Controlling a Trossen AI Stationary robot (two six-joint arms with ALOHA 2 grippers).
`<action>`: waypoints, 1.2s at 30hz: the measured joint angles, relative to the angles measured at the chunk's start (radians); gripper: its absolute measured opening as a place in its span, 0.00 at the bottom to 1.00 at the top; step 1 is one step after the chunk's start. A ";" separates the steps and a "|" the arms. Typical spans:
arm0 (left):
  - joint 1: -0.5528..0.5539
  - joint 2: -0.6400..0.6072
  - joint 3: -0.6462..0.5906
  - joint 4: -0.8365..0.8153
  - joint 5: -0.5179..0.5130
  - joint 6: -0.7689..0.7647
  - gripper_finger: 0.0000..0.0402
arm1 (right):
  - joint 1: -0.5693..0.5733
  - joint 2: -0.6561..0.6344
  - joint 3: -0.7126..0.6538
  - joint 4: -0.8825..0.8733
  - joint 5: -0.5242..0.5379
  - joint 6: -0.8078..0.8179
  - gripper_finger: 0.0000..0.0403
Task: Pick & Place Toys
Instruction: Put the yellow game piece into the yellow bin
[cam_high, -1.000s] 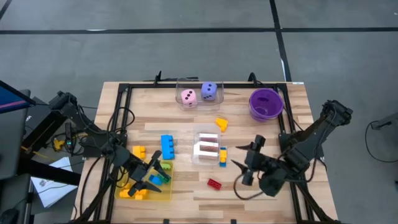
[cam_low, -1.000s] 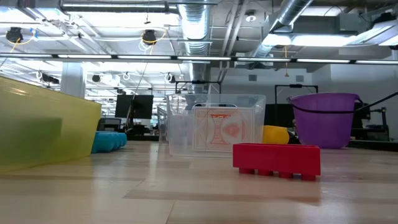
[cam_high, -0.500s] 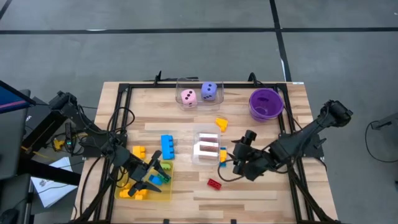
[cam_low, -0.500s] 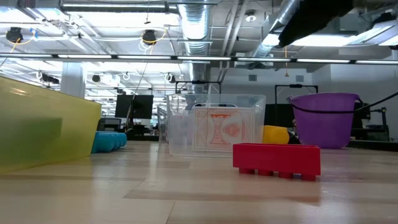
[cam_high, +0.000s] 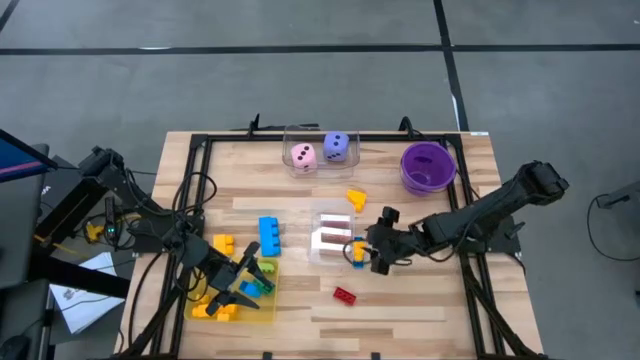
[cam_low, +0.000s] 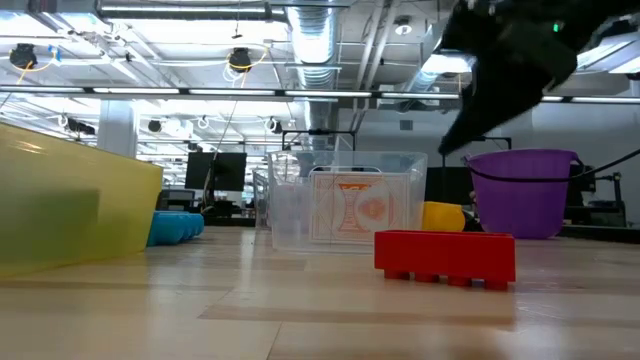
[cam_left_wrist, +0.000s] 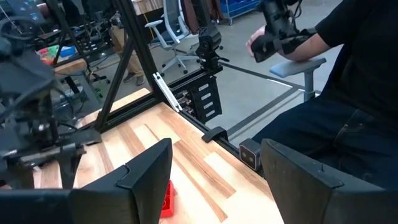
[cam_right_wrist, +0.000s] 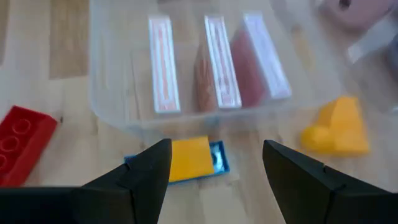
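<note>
My right gripper (cam_right_wrist: 214, 180) (cam_high: 372, 252) hovers open above a small yellow-on-blue piece (cam_right_wrist: 186, 158) (cam_high: 358, 250), which lies flat on the table beside the clear box of cards (cam_right_wrist: 186, 68) (cam_high: 335, 237). The fingers stand on either side of the piece and touch nothing. A red brick (cam_high: 345, 295) (cam_low: 445, 255) lies near it. A blue brick (cam_high: 269, 233), a yellow brick (cam_high: 222, 243) and a yellow shape (cam_high: 356, 198) also rest on the table. My left gripper (cam_high: 243, 280) (cam_left_wrist: 217, 186) waits open over the yellow tray (cam_high: 268, 308), which holds several toys.
A clear box at the far edge holds a pink die (cam_high: 303, 156) and a purple die (cam_high: 338, 147). A purple bowl (cam_high: 428, 166) stands at the far right. A black frame (cam_high: 200, 140) rims the table. A person (cam_left_wrist: 348, 93) sits beyond the table's edge.
My right gripper has swung toward the table's left and come down, tipping to point more steeply downward. It now hangs over the yellow-on-blue piece by the card box and shows at the top of the low view. Its fingers have stayed open.
</note>
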 joint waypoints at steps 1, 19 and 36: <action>0.000 0.000 0.000 0.000 0.000 0.000 0.60 | -0.010 -0.003 -0.017 0.010 -0.020 0.002 0.61; 0.000 0.000 0.000 0.000 0.000 -0.007 0.59 | -0.089 -0.005 -0.172 0.246 -0.029 0.011 0.61; 0.000 0.000 0.000 0.000 0.000 -0.007 0.59 | -0.114 0.091 -0.170 0.297 -0.097 0.100 0.61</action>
